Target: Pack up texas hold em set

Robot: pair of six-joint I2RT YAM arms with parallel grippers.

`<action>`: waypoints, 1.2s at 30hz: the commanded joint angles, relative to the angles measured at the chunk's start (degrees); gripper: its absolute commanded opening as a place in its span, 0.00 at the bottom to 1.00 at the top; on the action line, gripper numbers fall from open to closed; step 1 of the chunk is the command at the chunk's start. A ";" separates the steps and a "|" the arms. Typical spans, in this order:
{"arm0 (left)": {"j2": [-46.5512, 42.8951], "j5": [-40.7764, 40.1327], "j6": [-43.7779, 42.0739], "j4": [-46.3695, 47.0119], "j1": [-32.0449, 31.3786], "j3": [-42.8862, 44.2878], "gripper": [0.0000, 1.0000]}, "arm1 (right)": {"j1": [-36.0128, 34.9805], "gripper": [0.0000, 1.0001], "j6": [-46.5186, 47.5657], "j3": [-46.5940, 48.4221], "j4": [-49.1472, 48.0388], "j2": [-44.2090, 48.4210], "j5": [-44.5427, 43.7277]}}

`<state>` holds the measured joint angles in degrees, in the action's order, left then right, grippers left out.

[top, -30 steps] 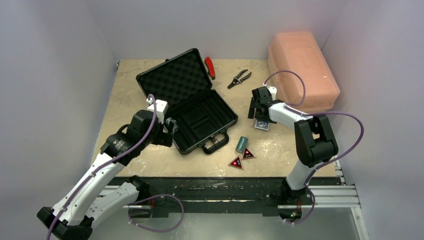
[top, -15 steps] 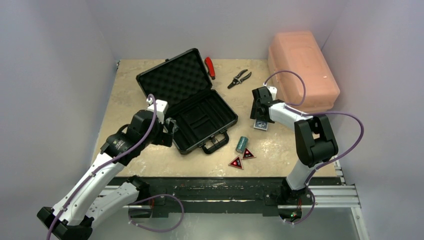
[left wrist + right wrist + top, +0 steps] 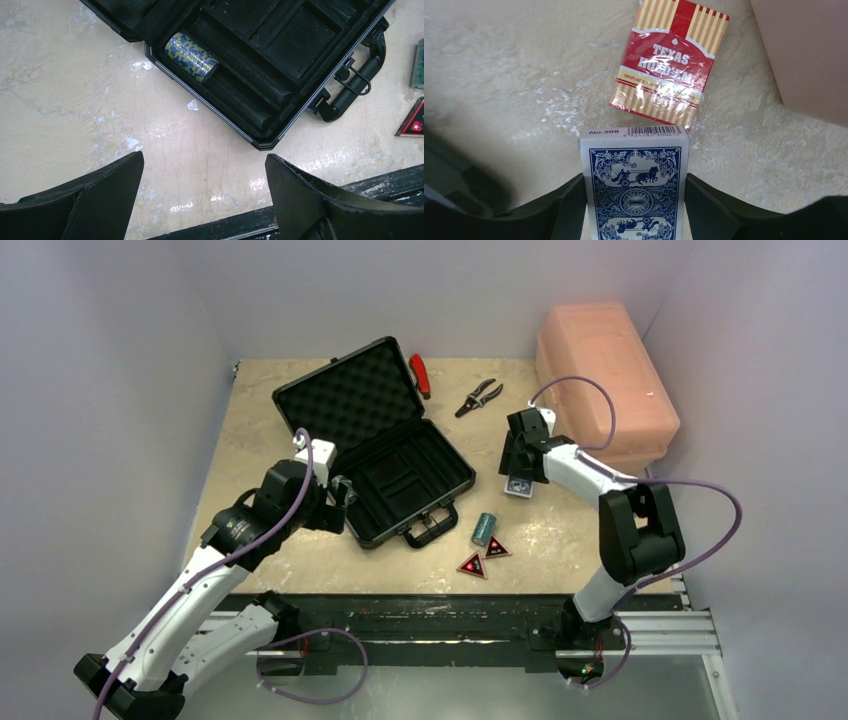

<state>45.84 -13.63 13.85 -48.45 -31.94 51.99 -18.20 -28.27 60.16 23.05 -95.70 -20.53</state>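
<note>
Your right claw (image 3: 635,205) clamps the blue deck (image 3: 634,170) by its long edges, ready to carry. The red deck (image 3: 669,65) lies on the worktop (image 3: 499,75) just beyond. Your left claw (image 3: 204,167) hangs wide, empty, beside the case.

I'm driving a lab robot cell, not anybody's home: plain grey walls (image 3: 110,390) box in one marbled table (image 3: 250,430), two arms (image 3: 205,575) sit bolted on a metal rail (image 3: 690,625) up front, purple cables (image 3: 577,379) loop off them.
</note>
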 commanded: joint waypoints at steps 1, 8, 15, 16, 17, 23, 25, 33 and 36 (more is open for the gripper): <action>-0.55 0.80 -1.27 2.09 0.20 1.89 0.91 | 0.18 0.59 -1.42 5.83 1.72 5.85 2.58; -1.17 0.95 -1.28 2.02 0.20 1.98 0.91 | 0.18 0.59 -4.87 11.10 4.42 9.41 6.68; -1.87 1.31 -1.28 2.05 0.15 1.98 0.91 | -0.06 0.55 -12.83 11.84 1.13 12.96 15.18; -1.97 1.28 -1.28 2.04 0.15 1.98 0.91 | -0.27 0.54 -14.72 11.61 0.39 13.32 16.11; -2.11 1.27 -1.28 2.06 0.21 1.98 0.91 | -0.53 0.54 -16.04 11.38 -0.46 13.73 16.96; -2.67 1.57 -1.20 2.04 0.24 1.98 0.90 | -4.01 0.52 -19.50 11.71 -4.72 14.90 17.32; -2.77 1.80 -1.19 2.04 0.14 1.89 0.90 | -5.88 0.52 -19.50 12.34 -5.71 14.80 15.95; -3.45 2.09 -0.96 1.92 0.13 1.82 0.90 | -13.39 0.52 -20.26 15.95 -8.10 10.38 12.49; -3.65 1.62 -0.84 1.73 0.16 1.89 0.90 | -15.71 0.42 -37.01 16.53 -9.11 8.71 9.88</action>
<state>43.05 -12.12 13.85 -48.45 -31.94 51.99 -31.57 -51.20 73.47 18.15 -85.73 -6.37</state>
